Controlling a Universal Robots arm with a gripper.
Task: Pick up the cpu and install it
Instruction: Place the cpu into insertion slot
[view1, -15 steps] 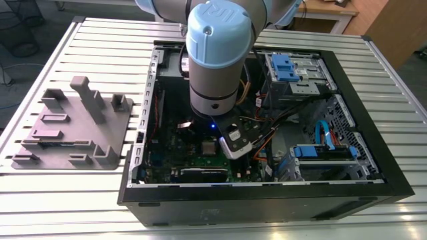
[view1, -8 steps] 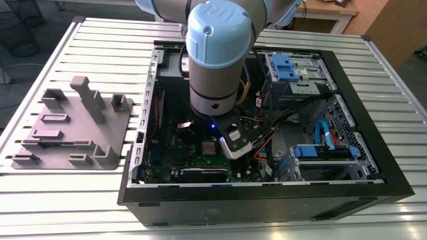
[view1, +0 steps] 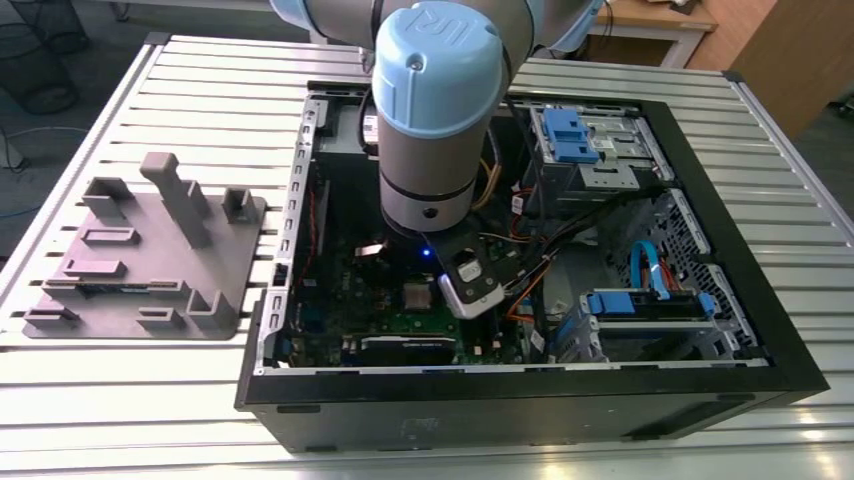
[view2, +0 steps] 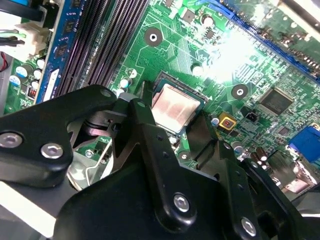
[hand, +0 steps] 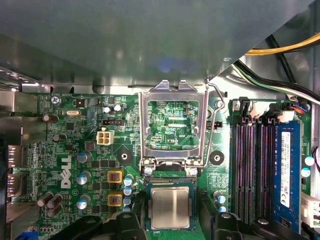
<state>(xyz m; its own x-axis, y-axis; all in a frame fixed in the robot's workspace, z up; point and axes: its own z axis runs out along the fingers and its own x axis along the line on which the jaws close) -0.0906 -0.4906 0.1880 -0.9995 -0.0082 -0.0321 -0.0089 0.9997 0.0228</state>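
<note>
Silver-grey metal with a dull sheen tops the cpu (hand: 170, 207), a small flat square with a thin pale edge. It lies level in its dark socket on the green circuit board (hand: 130, 145). The pincer (hand: 172, 220) holds its black fingers (view2: 145, 130) apart, one on each side of the cpu and just beside it; whether they touch it cannot be told. A hinged steel frame (hand: 143, 125) lies flipped open next to the socket. In the exterior view, a black computer case (view1: 534, 385) sits mid-frame on a ribbed metal bench (view1: 134, 390), with a grey plastic tray (view1: 147, 270) at the exterior view's left.
</note>
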